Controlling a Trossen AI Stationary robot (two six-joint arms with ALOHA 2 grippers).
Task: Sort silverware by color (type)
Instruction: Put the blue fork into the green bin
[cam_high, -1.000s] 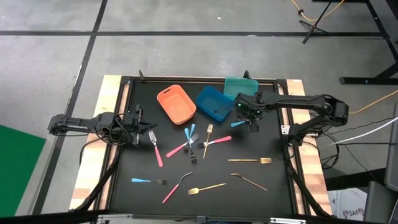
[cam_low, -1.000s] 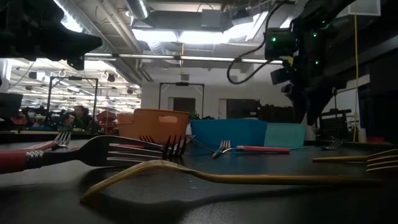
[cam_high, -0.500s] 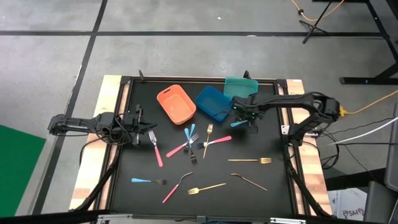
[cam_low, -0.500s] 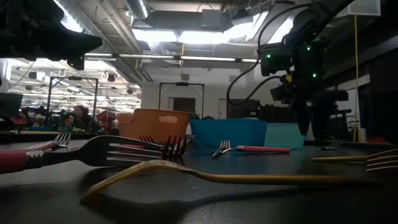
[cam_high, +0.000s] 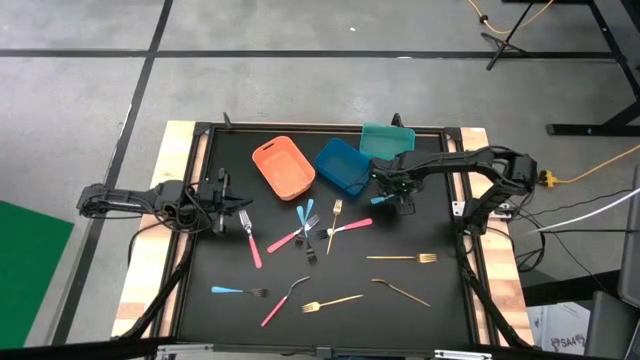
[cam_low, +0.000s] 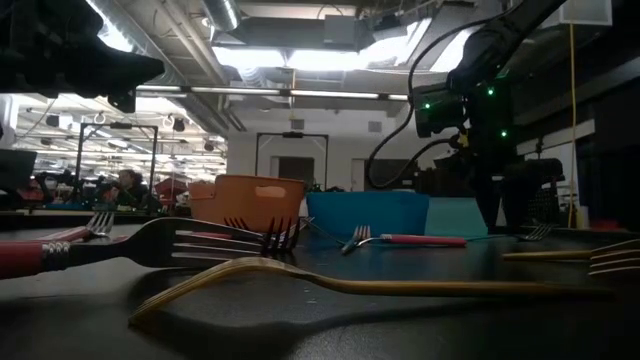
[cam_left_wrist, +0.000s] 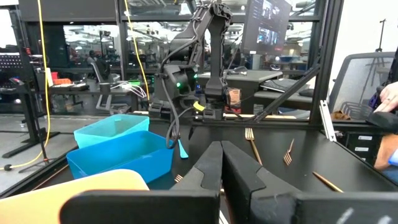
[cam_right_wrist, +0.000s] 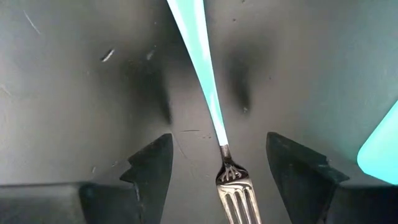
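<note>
Lowered since earlier, the right pincer (cam_right_wrist: 217, 168), fingers apart, straddles the light-blue fork (cam_right_wrist: 208, 99) on the desk (cam_high: 440, 310); light, stiff, slippery, best gripped mid-handle.

worktop (cam_high: 420, 310): matt black sheet, finely scratched and scuffed between the right fingers; pale bare wood along its side edges.
light-blue fork (cam_right_wrist: 211, 112): between the right fingers; smooth glossy plastic-looking handle, polished silver metal neck and tines.
right fingers (cam_right_wrist: 152, 165): dark matt plastic-looking, angular, faintly grainy.
left fingers (cam_left_wrist: 239, 177): same dark matt finish, smooth faces.
gold forks (cam_high: 402, 258): away from both fingers; shiny gold-toned metal all over.
pink forks (cam_high: 250, 240): just ahead of the left fingers; smooth pink handles, metal heads.
bins (cam_high: 284, 167): beside the right fingers; smooth plastic in orange, blue, teal, slight sheen.
</note>
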